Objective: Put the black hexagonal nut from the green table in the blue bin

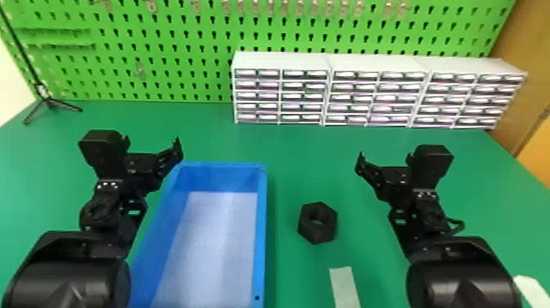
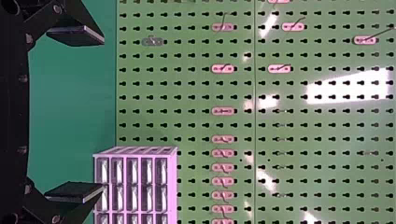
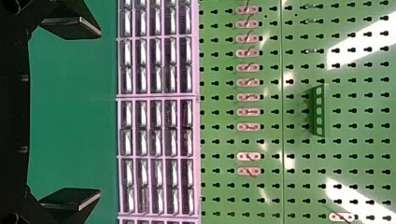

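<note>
The black hexagonal nut (image 1: 326, 232) lies on the green table (image 1: 294, 155), its hole facing up, between the blue bin and my right arm. Left of it stands the blue bin (image 1: 262, 229), with a pale bottom and nothing in it. My left gripper (image 1: 152, 141) is over the bin's far left corner, open, and my left gripper (image 2: 103, 114) has nothing between its fingers in its wrist view. Beyond the nut and to its right, my right gripper (image 1: 384, 157) is held open; in its own wrist view the right gripper (image 3: 100, 114) shows widely parted fingers.
White drawer cabinets (image 1: 282, 61) stand at the table's back, before a green pegboard (image 1: 163, 53). A small black tripod (image 1: 50, 102) stands at the back left. A pale strip (image 1: 344, 286) lies nearer than the nut, and a white object (image 1: 532, 291) is at the lower right.
</note>
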Tool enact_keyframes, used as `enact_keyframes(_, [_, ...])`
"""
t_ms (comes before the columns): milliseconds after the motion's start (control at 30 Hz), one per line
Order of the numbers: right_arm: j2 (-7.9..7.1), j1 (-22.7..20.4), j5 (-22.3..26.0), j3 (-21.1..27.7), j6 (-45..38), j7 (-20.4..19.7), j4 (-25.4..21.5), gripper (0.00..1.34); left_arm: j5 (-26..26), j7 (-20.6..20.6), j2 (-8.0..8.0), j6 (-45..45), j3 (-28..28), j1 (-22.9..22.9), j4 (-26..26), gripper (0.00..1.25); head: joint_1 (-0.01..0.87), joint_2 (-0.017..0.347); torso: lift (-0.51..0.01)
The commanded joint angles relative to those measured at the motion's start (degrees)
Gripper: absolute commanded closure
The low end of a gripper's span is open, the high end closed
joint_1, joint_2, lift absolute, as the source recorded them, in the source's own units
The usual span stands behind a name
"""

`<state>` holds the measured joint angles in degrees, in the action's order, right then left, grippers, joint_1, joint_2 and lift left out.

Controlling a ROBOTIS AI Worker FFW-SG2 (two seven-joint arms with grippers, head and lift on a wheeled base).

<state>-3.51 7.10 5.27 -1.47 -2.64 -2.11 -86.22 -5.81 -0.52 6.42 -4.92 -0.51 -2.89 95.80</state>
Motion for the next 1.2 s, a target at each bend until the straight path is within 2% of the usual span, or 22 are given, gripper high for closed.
enact_keyframes(0, [0.0, 0.02, 0.0, -0.02, 0.0, 0.0, 0.0, 0.11, 0.01, -0.01, 0.0, -0.09, -0.01, -0.01, 0.0, 0.17, 0.683, 0.028, -0.096])
enact_keyframes(800, [-0.09, -0.33, 0.35, 0.06, 0.0, 0.0, 0.0, 0.11, -0.43, -0.01, 0.0, -0.18, -0.19, -0.01, 0.0, 0.17, 0.683, 0.028, -0.096])
enact_keyframes(1167, [-0.27, -4.55, 0.53, 0.85, -2.2, 0.09, -4.66, 0.11, -0.52, -0.01, 0.0, -0.18, -0.54, 0.34, 0.0, 0.17, 0.683, 0.028, -0.096])
